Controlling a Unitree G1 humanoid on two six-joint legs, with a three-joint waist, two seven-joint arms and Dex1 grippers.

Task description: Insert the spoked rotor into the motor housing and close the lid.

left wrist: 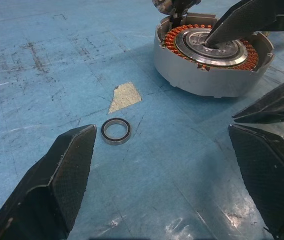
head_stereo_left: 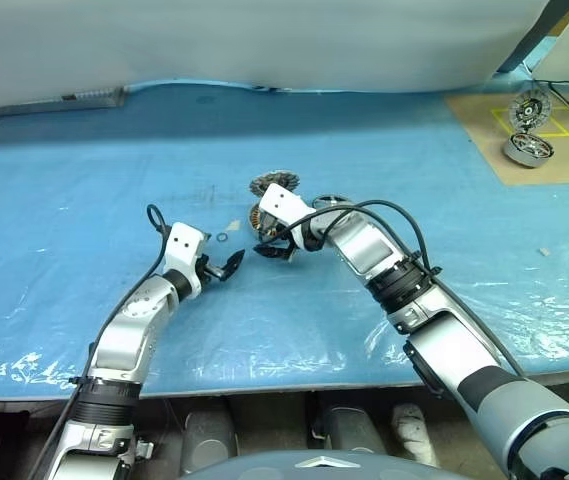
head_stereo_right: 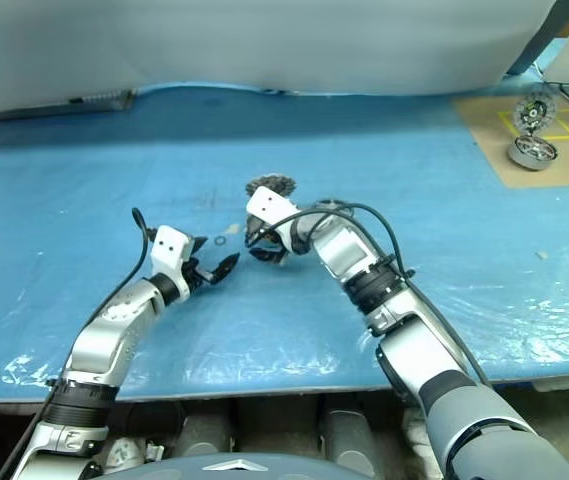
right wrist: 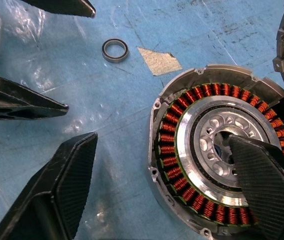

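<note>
The motor housing (right wrist: pixel 216 165), a silver-grey cup with copper-orange windings around a silver centre, lies open side up on the blue mat. My right gripper (right wrist: pixel 161 187) is open and straddles its wall: one finger (left wrist: pixel 231 25) rests at the centre bore, the other is outside, above the mat. The arm hides much of the housing (head_stereo_left: pixel 258 217) in the head views. My left gripper (left wrist: pixel 161 131) is open and empty, just short of the housing. The toothed grey lid (head_stereo_left: pixel 274 184) lies just beyond the housing. A black-rimmed piece, probably the spoked rotor (head_stereo_left: pixel 332 203), peeks out behind my right forearm.
A small bearing ring (left wrist: pixel 116 131) and a scrap of tape (left wrist: pixel 124 96) lie on the mat between my left gripper and the housing. At the back right, a second motor drum (head_stereo_left: pixel 527 148) and an upright spoked disc (head_stereo_left: pixel 532 108) sit on cardboard. White sheeting runs along the back.
</note>
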